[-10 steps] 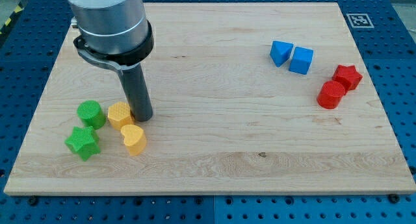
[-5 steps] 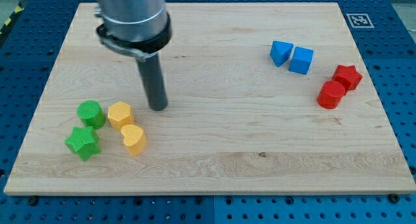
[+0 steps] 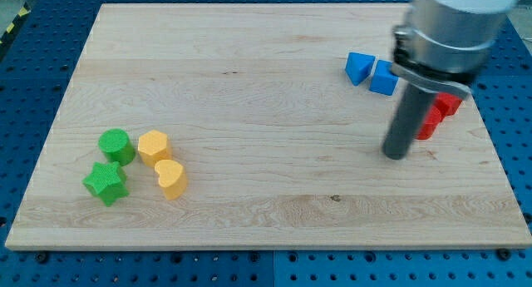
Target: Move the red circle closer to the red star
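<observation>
The red circle (image 3: 429, 124) and the red star (image 3: 450, 104) lie together at the view's right, both partly hidden behind my rod. The circle sits just below-left of the star, touching or nearly touching it. My tip (image 3: 396, 154) rests on the board just to the left of and below the red circle, a short gap from it.
A blue triangle (image 3: 358, 67) and a blue cube (image 3: 382, 77) sit above my tip, the cube partly hidden by the arm. At the view's left lie a green circle (image 3: 115, 145), a green star (image 3: 105, 183), a yellow hexagon (image 3: 154, 145) and a yellow heart (image 3: 170, 178).
My rod has swept from beside the yellow hexagon at the left across the board to the right, ending beside the red circle. No block has moved.
</observation>
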You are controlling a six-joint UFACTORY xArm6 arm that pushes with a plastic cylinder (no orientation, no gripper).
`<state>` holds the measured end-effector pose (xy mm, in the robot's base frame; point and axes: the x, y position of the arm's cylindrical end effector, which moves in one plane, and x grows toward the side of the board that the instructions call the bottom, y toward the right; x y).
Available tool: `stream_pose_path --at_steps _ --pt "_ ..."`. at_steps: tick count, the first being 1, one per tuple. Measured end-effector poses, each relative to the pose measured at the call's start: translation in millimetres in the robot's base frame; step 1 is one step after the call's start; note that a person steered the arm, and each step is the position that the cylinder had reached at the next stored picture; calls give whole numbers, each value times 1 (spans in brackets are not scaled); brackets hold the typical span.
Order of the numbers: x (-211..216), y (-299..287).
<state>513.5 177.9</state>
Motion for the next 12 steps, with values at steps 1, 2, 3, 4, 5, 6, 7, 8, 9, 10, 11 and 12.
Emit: stream_pose_path --at_steps 1,2,3,4,5,6,7,8,9,10,11,12 --pt "8 21" --pt "8 28" --pt "4 58" --pt "-16 62" --pt "-16 61" --pt "-6 60" --pt "-6 60" --pt "-18 59" --pt "-22 59" --pt "-21 59" --pt "-9 59" --pt "-8 59"
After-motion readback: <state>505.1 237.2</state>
